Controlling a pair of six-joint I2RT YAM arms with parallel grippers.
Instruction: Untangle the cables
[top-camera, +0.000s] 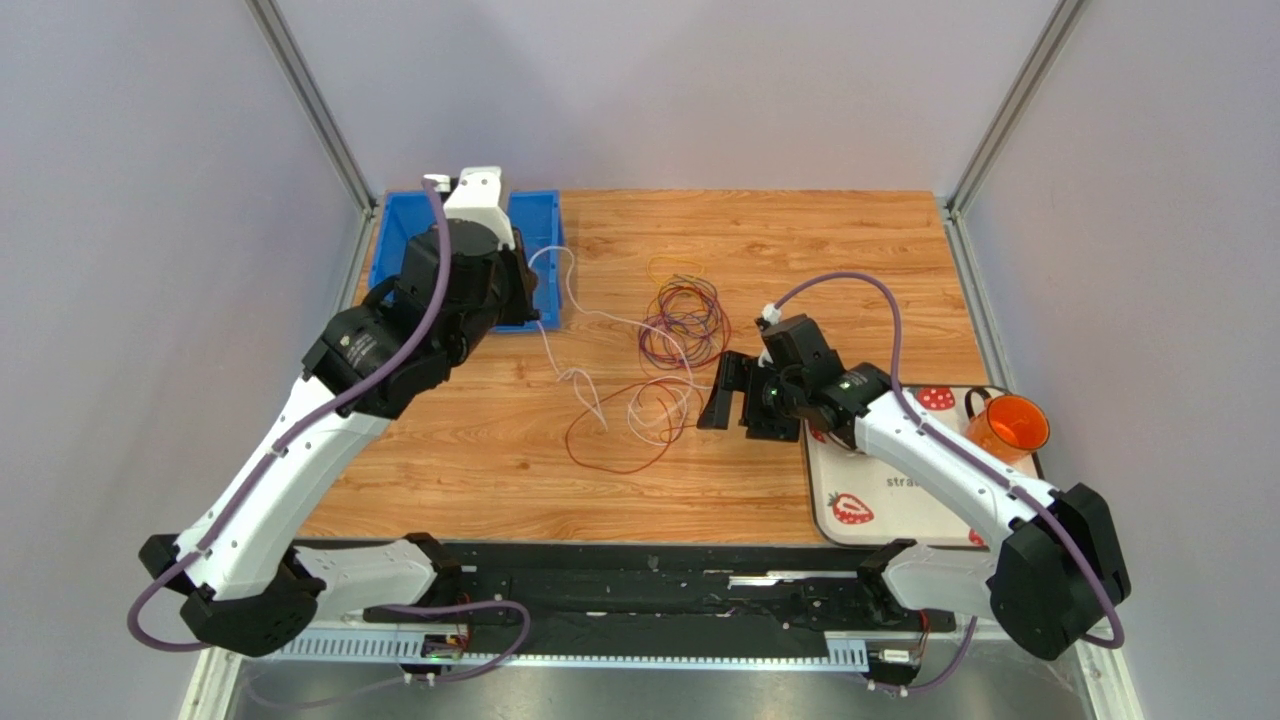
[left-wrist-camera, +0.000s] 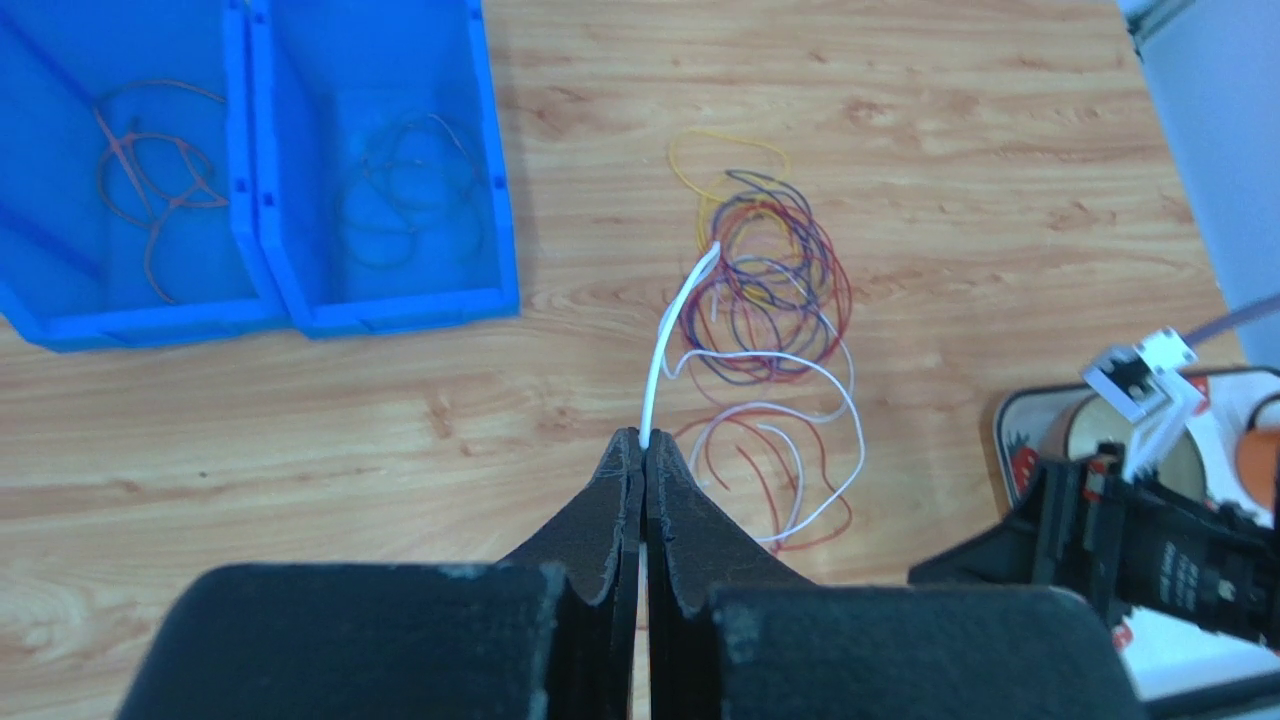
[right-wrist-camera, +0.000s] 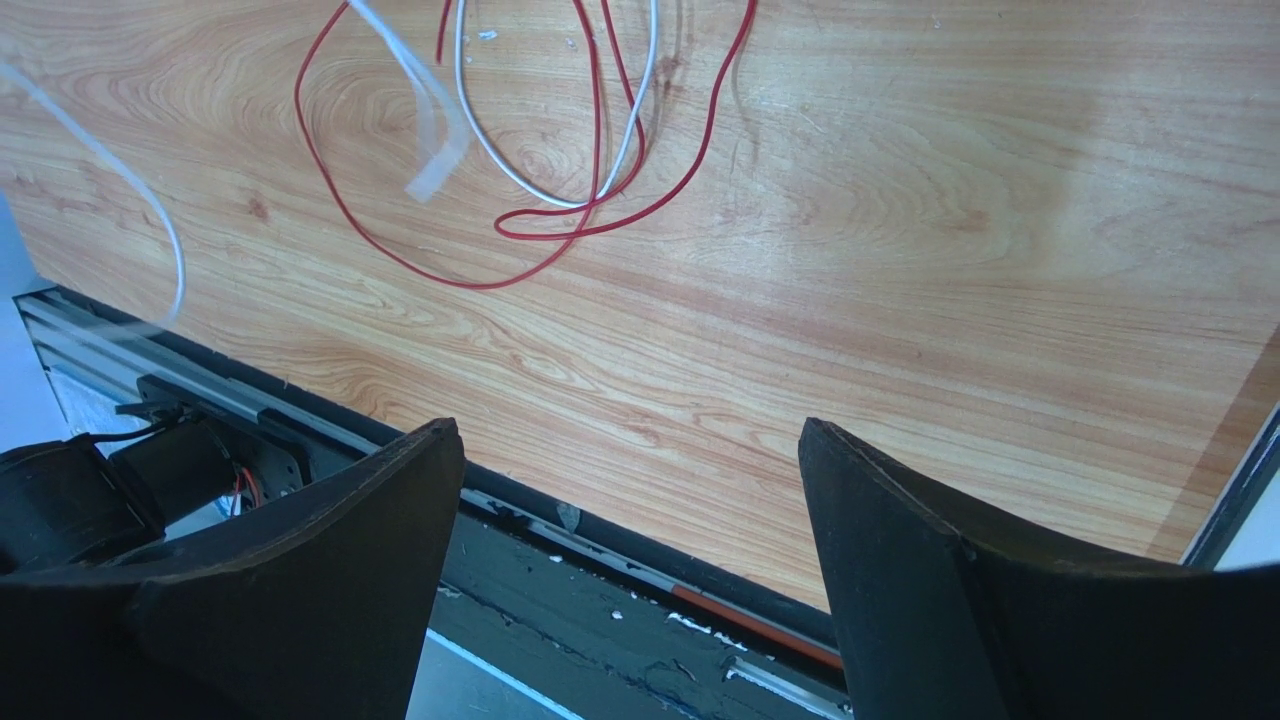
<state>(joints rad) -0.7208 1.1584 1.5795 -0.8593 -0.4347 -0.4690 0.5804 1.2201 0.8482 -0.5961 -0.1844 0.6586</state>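
cables mid-table, an arm on either side

left gripper (top-camera: 529, 282) over right edge of blue bin (top-camera: 394, 240), far left corner of wooden table (top-camera: 842, 270). white cable (top-camera: 579, 353) strung from there, running toward table centre. cable tangle (top-camera: 684, 320) of purple, yellow and dark loops mid-table. red loops (top-camera: 624, 435) nearer, crossed by white strands. right gripper (top-camera: 736, 398) just right of red loops, pointing left. strawberry tray (top-camera: 879, 503) at right edge, orange cup (top-camera: 1010, 428) on its far corner.
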